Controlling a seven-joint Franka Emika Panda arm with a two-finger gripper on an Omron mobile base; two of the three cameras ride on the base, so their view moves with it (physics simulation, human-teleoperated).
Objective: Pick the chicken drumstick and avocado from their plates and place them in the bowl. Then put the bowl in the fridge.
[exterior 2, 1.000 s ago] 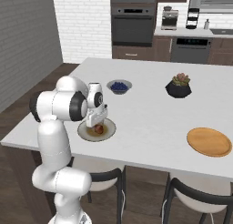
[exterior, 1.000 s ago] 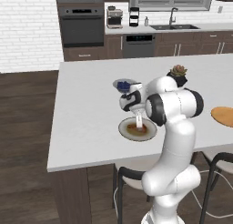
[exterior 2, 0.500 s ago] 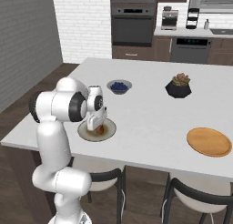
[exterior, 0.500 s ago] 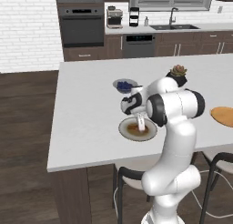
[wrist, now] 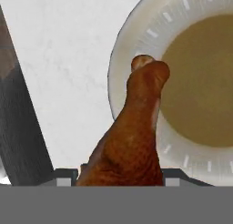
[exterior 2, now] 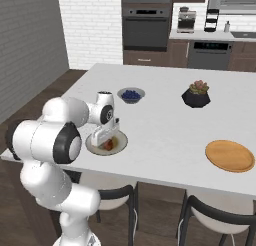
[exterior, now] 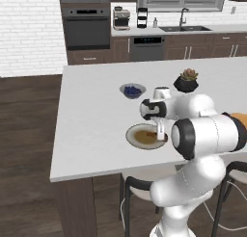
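The gripper, wide a second ago, now clamps the drumstick over the dish at centre frame, ready for lifting.

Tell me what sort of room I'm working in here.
A home kitchen, rendered. A built-in wall oven, a sink with faucet on the back counter, and a large white island counter with stools tucked under it all show it.

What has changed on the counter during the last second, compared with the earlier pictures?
The gripper, which stood open over the dish, has closed on the chicken drumstick; in the hand view the meat sits between its fingers. The dish, the bowl of blueberries, the plant pot and the wooden plate stayed in place.
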